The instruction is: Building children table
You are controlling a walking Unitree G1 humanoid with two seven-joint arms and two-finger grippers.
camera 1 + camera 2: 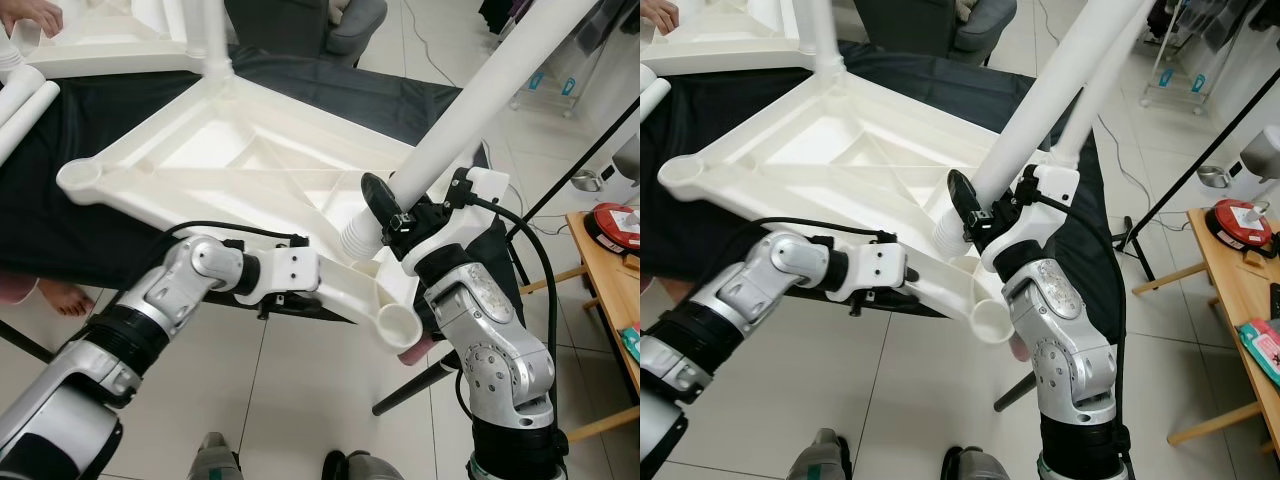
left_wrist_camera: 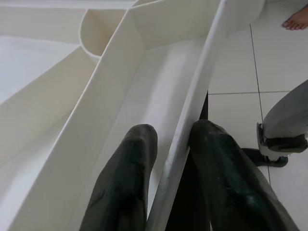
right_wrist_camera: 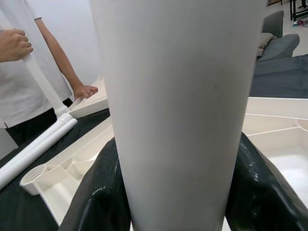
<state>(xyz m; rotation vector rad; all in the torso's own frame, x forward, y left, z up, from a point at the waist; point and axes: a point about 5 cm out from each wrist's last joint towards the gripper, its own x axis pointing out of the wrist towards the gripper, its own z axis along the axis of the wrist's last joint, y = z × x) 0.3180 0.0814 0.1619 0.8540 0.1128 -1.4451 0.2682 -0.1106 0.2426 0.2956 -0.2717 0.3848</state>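
A white plastic table top [image 1: 250, 150] lies upside down on a black cloth [image 1: 110, 110]. My left gripper [image 2: 174, 130] is shut on its near rim [image 2: 192, 101], one finger on each side of the wall. My right gripper [image 1: 415, 190] is shut on a long white table leg [image 1: 480, 100], which tilts up and away to the right. The leg's ribbed lower end [image 1: 358, 238] hangs just above the table top, a little short of the round corner socket [image 1: 398, 322]. In the right wrist view the leg [image 3: 180, 96] stands between my black fingers [image 3: 101, 192].
A person [image 3: 19, 96] at the far left holds another leg [image 3: 43, 86] over a second white table top [image 1: 100, 45]. Loose legs [image 1: 25, 100] lie at the left edge. A bare foot [image 1: 65, 297] shows under the cloth. A wooden table [image 1: 610, 270] with a red object [image 1: 615, 225] stands on the right.
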